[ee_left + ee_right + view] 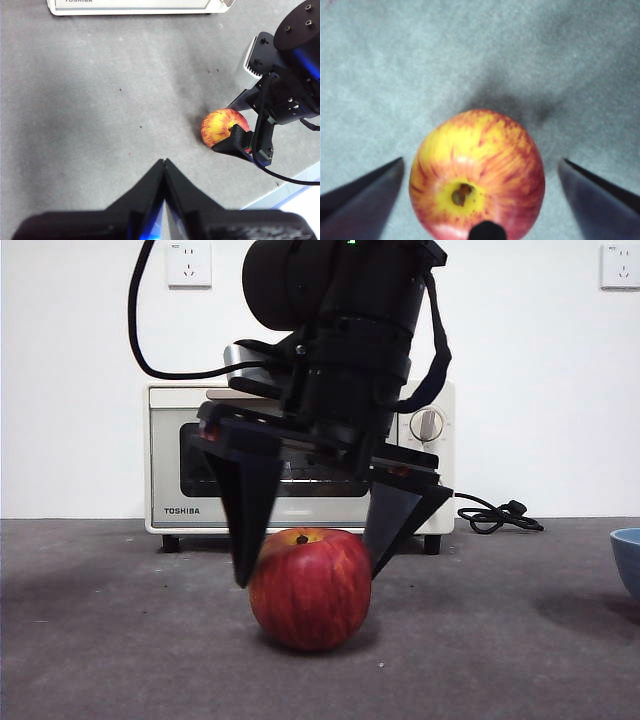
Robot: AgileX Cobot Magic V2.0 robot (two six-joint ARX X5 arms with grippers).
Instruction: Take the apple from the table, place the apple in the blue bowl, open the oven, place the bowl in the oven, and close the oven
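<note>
The table (120, 640) spreads dark grey beneath both arms. The oven (170, 455), door closed, stands behind the right gripper (310, 565), which hangs spread wide directly over the apple (310, 590), one jaw at each side and neither touching the skin. The blue bowl (628, 555) shows only as a rim, well off to one side of that gripper. The apple rests on the table, stem dimple up. The left gripper (164, 165) waits apart, jaws pressed together, empty.
</note>
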